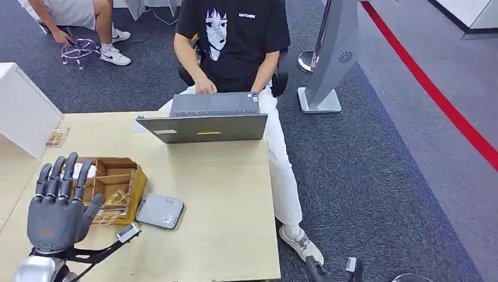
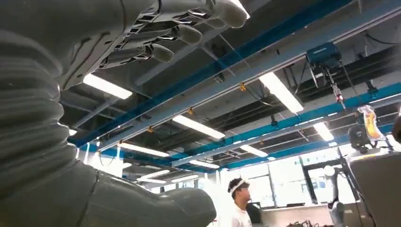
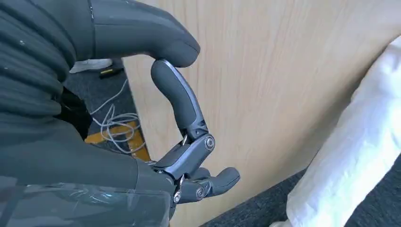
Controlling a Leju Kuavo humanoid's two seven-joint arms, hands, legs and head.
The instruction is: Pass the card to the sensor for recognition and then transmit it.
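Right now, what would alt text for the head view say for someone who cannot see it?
The robot's left hand, fingers spread and holding nothing, is raised over a wooden table beside a cardboard box of cards and a grey sensor. Across the table, a seated person is behind a laptop.

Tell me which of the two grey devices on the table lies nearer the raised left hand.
The small flat grey box beside the cardboard box, close to the left hand. The laptop sits at the far edge.
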